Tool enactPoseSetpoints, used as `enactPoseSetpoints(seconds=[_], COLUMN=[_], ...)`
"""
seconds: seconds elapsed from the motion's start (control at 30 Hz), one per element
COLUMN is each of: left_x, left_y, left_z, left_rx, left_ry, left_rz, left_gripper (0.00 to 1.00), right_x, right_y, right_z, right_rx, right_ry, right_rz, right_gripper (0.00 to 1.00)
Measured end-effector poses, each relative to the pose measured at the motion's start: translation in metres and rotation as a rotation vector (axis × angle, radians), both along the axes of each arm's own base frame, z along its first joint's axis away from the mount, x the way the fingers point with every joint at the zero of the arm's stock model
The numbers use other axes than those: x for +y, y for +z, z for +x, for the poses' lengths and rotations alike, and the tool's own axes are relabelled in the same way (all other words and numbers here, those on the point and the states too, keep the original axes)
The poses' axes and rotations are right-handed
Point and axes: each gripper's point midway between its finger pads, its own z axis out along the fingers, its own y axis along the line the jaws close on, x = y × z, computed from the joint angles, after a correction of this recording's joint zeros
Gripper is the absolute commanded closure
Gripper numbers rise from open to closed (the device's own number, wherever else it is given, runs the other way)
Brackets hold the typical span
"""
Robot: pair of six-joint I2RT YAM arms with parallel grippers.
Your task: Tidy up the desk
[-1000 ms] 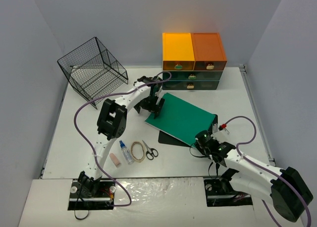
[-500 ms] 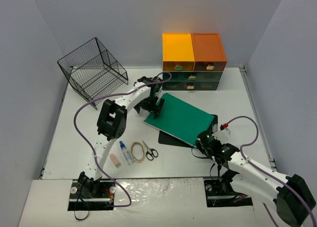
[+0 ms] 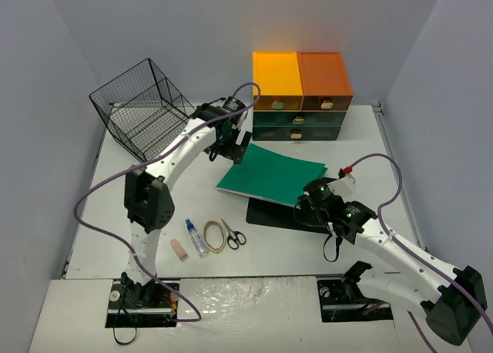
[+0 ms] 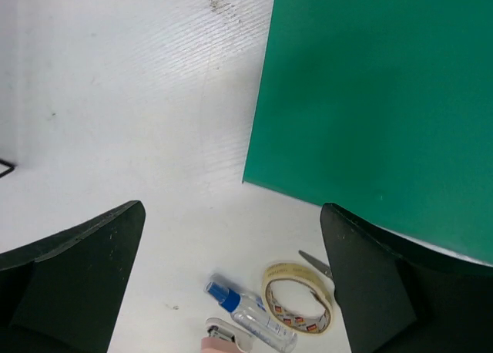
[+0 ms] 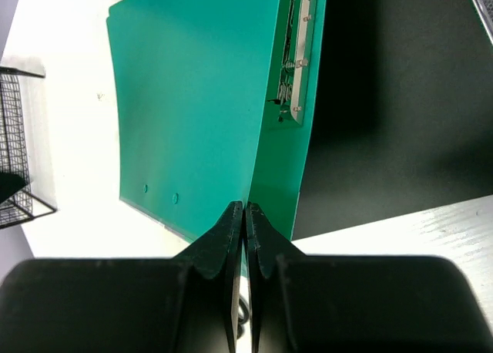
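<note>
White and matte, the desk (image 3: 115, 199) fills the floor of the scene between grey walls, and its left side and right edge lie bare. A black wire basket (image 3: 142, 114) sits tilted at the far-left corner, and an orange-topped drawer unit (image 3: 300, 91) stands against the far edge, right of the middle. Toward the near edge, left of the middle, lie a pink stapler (image 3: 179, 249), a small clear bottle (image 3: 196, 236), a roll of tape (image 3: 214, 235) and scissors (image 3: 233, 235), close together in a row. A green folder (image 3: 269, 176) covers the middle of the desk, its near-right part over a black mat (image 3: 262, 213). The right gripper (image 5: 244, 208) meets the folder at its near edge; its fingers are pressed together on the thin green cover. The left gripper (image 4: 233, 207) hangs above the folder's far-left corner with its fingers spread wide and nothing between them. In its wrist view, white desk shows below it, with the folder's edge to one side and the bottle and tape beyond.
</note>
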Motion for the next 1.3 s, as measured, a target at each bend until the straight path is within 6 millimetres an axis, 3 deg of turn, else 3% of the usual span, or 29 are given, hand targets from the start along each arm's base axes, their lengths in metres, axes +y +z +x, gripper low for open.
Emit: enactPoseSetpoints(seconds=[0.17, 0.3, 0.4, 0.53, 0.7, 0.83, 1.0, 1.07, 1.3], left_x=[0.013, 0.02, 0.019, 0.016, 0.014, 0.017, 0.007, 0.003, -0.018], left_y=[0.054, 0.069, 0.062, 0.036, 0.019, 0.036, 0.062, 0.064, 0.04], left_z=[-0.021, -0.049, -0.077, -0.123, -0.161, -0.169, -0.164, -0.158, -0.149], left_rx=[-0.114, -0.158, -0.172, -0.163, -0.234, -0.378, -0.544, -0.583, -0.635], left_ry=[-0.03, -0.073, -0.128, -0.24, -0.338, -0.365, -0.396, -0.403, -0.496], left_rz=[-0.044, -0.044, -0.03, 0.015, 0.01, -0.015, -0.055, -0.047, 0.037], left_gripper=[0.03, 0.03, 0.03, 0.03, 0.03, 0.03, 0.03, 0.03, 0.03], right_x=[0.003, 0.008, 0.014, 0.024, 0.037, 0.049, 0.062, 0.064, 0.07], right_y=[0.008, 0.017, 0.023, 0.032, 0.046, 0.061, 0.073, 0.075, 0.092], right_z=[0.004, 0.009, 0.014, 0.023, 0.034, 0.044, 0.052, 0.053, 0.058], right_rx=[0.018, 0.025, 0.03, 0.035, 0.04, 0.042, 0.056, 0.069, 0.092], right_ry=[0.006, 0.014, 0.024, 0.041, 0.064, 0.081, 0.108, 0.115, 0.134], right_rz=[-0.02, -0.029, -0.036, -0.034, -0.033, -0.023, -0.01, -0.005, 0.022], right_gripper=[1.0, 1.0, 1.0, 1.0, 1.0, 1.0, 1.0, 1.0, 1.0])
